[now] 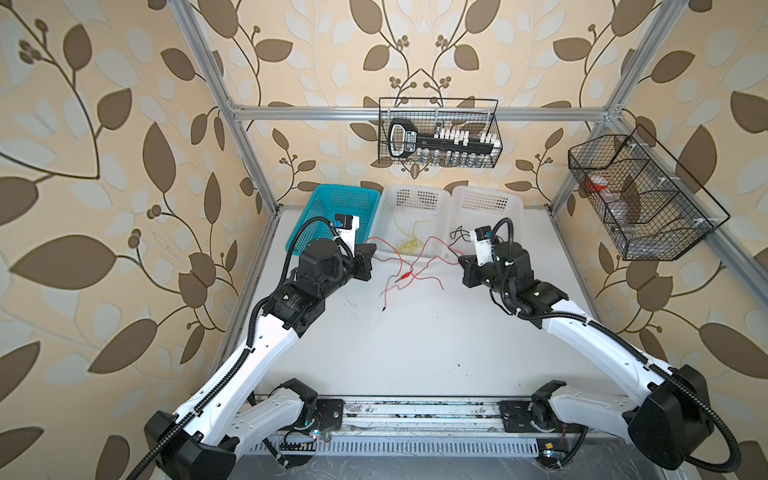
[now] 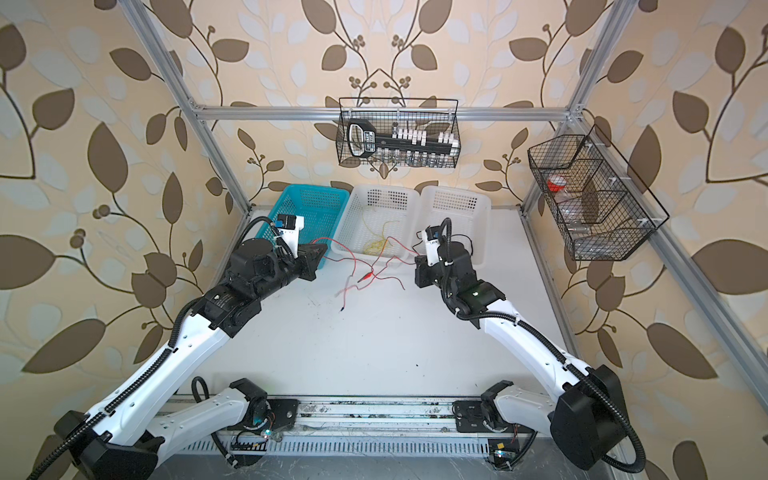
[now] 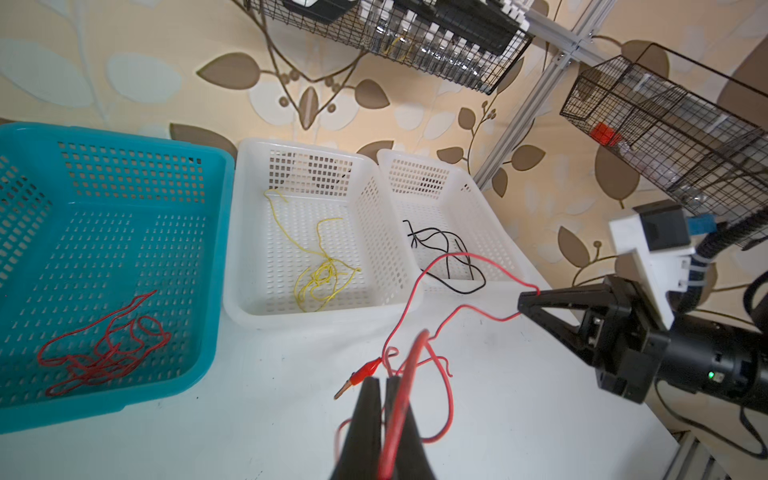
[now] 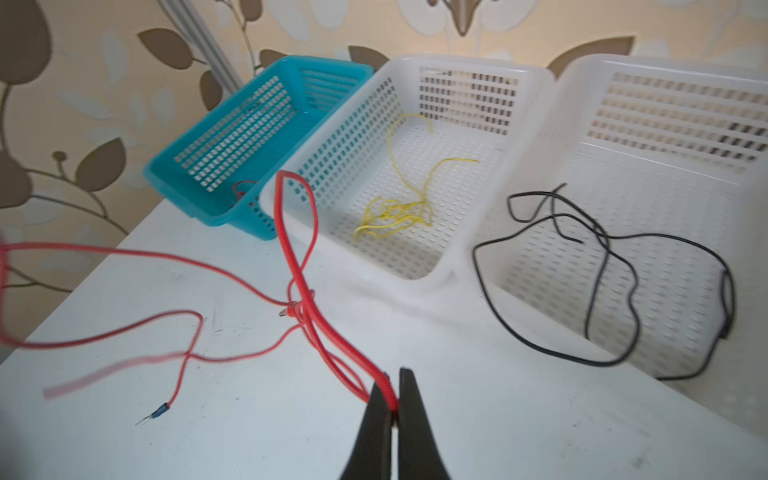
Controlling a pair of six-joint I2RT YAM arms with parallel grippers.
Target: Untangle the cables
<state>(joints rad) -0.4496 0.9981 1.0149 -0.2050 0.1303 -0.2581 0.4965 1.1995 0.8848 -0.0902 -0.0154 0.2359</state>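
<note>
Starting at the left, your left gripper (image 3: pixel 384 380) is pinching a red strand, its jaws closed right down on it, just off the near corner of the teal basket (image 3: pixel 124 133). That basket is sitting at the far-left corner of the table (image 1: pixel 415 353) and is holding a red bundle (image 3: pixel 104 349). Moving right, the red cables (image 1: pixel 409 274) are hanging between your two grippers along the table's far edge, in front of the middle white basket (image 3: pixel 307 147). They are crossing at a small knot (image 4: pixel 301 307) beside a red clip (image 3: pixel 365 370). The yellow cable (image 3: pixel 324 278) is lying in that middle basket, and the black cable (image 3: pixel 449 249) in the right white basket (image 3: pixel 415 156). Your right gripper (image 4: pixel 395 376) is likewise clamping a red strand, with no gap between its jaws.

You are, I judge, working the red pair apart — the other colours look sorted. The next move is calling for a slow, even spread of the arms while you are watching that knot. If it is tightening, one gripper probably needs to let go and regrasp closer to the crossing.
</note>
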